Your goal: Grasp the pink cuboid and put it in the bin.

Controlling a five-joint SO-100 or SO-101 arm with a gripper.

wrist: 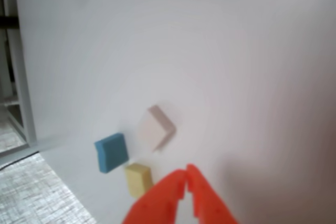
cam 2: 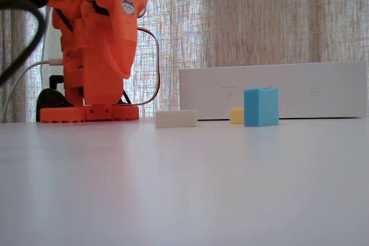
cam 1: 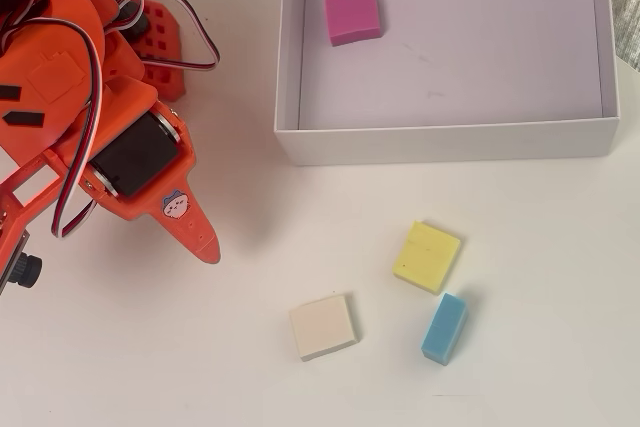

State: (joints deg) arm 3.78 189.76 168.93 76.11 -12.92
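White tabletop, and from my station the job looks done: the pink cuboid [cam 1: 352, 16] lies in the bin [cam 1: 440, 141] by its far-left corner, while my gripper [wrist: 185, 178] hangs empty, jaws together.

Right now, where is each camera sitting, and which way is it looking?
Overhead view: up above, looking straight down at the bin with the pink block inside; the orange arm fills the left side.
Fixed view: low at table height, looking sideways across the table at the bin's outer wall; the arm's base stands at left.
Wrist view: rides on the arm, looking down; the shut tool pokes in from the bottom edge.
All three share the blue block, yellow block and cream block.
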